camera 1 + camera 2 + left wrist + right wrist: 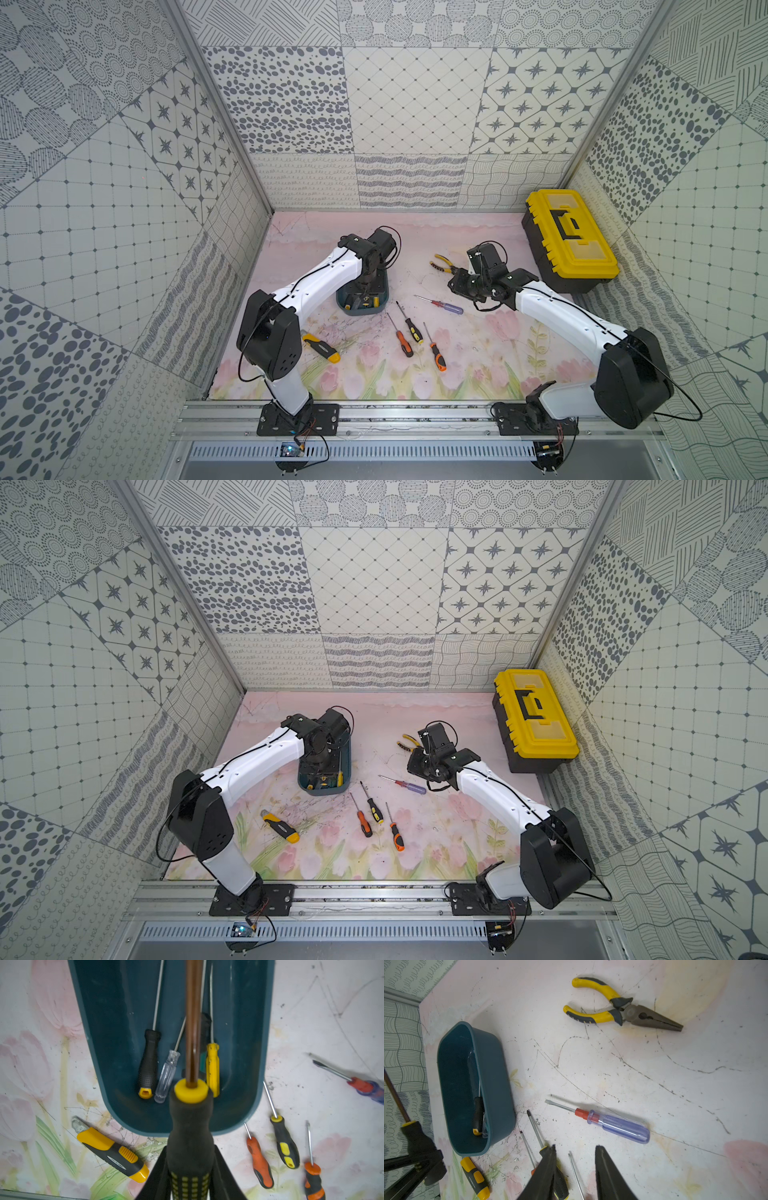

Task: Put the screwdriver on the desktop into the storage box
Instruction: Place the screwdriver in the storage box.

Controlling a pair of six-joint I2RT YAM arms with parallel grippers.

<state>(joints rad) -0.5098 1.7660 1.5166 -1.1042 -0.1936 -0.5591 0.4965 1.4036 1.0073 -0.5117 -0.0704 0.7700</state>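
Note:
My left gripper (191,1147) is shut on a black-and-yellow handled screwdriver (191,1118), whose brown shaft points over the teal storage box (264,1064). Four screwdrivers lie inside the box, among them one with a yellow handle (212,1068). In both top views the left gripper (365,286) hangs over the storage box (361,312) (324,792). My right gripper (576,1147) stands open above the desktop (478,361), with nothing between its fingers. A purple-handled screwdriver (623,1126) (451,307) lies just in front of it. A black-and-yellow screwdriver (413,330) and two orange ones (404,344) (437,357) lie near the front.
Yellow-handled pliers (442,264) (618,1007) lie behind the right gripper. A yellow-and-black utility knife (322,347) (113,1153) rests left of the screwdrivers. A closed yellow-and-black toolbox (569,237) stands at the back right, and patterned walls enclose the table.

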